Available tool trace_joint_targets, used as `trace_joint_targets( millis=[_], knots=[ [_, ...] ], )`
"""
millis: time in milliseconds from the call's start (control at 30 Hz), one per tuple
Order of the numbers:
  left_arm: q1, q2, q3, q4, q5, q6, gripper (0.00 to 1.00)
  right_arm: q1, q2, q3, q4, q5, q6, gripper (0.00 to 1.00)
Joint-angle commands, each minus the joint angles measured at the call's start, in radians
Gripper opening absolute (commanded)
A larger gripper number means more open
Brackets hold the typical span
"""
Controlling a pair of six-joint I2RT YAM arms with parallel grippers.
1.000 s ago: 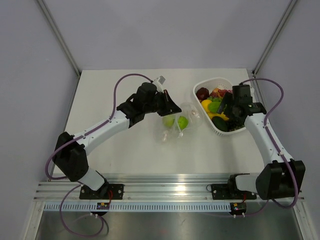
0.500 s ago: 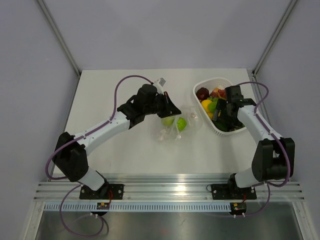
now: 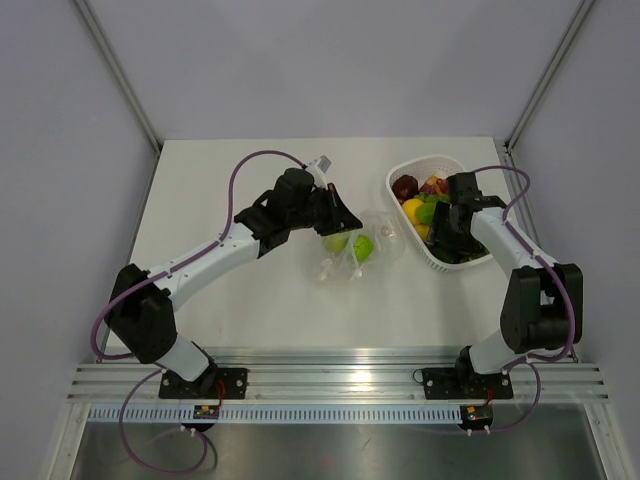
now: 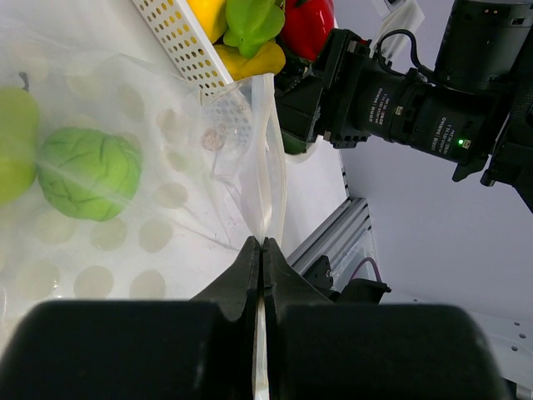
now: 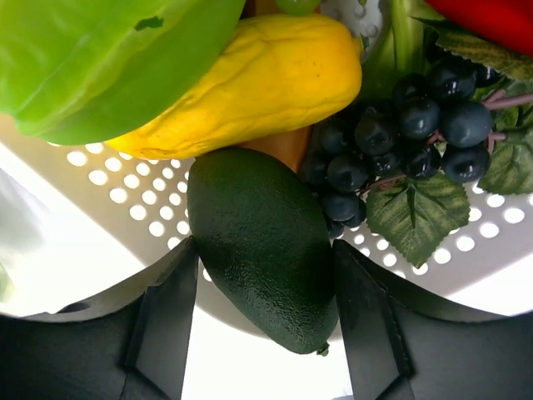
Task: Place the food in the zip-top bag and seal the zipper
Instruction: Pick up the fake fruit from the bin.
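Observation:
The clear zip-top bag (image 3: 362, 243) lies mid-table with two green toy fruits (image 3: 350, 243) inside. My left gripper (image 3: 343, 217) is shut on the bag's mouth strip (image 4: 268, 158), which runs up from between the pressed jaws (image 4: 263, 250). A green ball (image 4: 87, 171) shows through the plastic. My right gripper (image 3: 446, 238) is down in the white basket, closed, its fingers on either side of a dark green avocado (image 5: 262, 242). The left finger (image 5: 171, 292) touches the avocado and the right finger (image 5: 366, 300) touches it too.
The white perforated basket (image 3: 420, 165) at the right holds a yellow fruit (image 5: 258, 75), a green pepper (image 5: 100, 58), dark grapes with leaves (image 5: 391, 133) and red pieces. Its near wall (image 4: 179, 46) stands right beside the bag's mouth.
My right gripper has dropped lower into the basket and its arm has swung in toward the table. The left gripper and the bag have not moved.

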Motion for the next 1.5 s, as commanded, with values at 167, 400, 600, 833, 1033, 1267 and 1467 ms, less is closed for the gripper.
trace_joint_targets(
  millis=[167, 400, 600, 833, 1033, 1267, 1467],
  knots=[
    [0.001, 0.013, 0.020, 0.056, 0.026, 0.010, 0.00, 0.003, -0.095, 0.023, 0.012, 0.071, 0.023, 0.42],
    [0.001, 0.010, 0.014, 0.062, 0.027, 0.005, 0.00, 0.002, -0.160, 0.016, 0.003, 0.115, 0.043, 0.34],
    [0.001, 0.006, 0.016, 0.059, 0.027, 0.009, 0.00, 0.000, -0.198, 0.032, -0.006, 0.163, 0.052, 0.32],
    [-0.001, 0.042, 0.054, 0.052, 0.035, 0.007, 0.00, 0.000, -0.244, 0.095, -0.031, 0.131, 0.060, 0.31],
    [-0.001, 0.094, 0.100, 0.061, 0.067, -0.007, 0.00, 0.000, -0.262, 0.138, -0.042, 0.101, 0.058, 0.31],
    [-0.002, 0.099, 0.094, 0.076, 0.075, -0.018, 0.00, 0.000, -0.186, 0.128, 0.000, 0.140, 0.067, 0.30],
    [-0.002, 0.095, 0.072, 0.079, 0.066, -0.013, 0.00, 0.000, -0.147, 0.046, 0.070, 0.170, 0.100, 0.31]
  ],
)
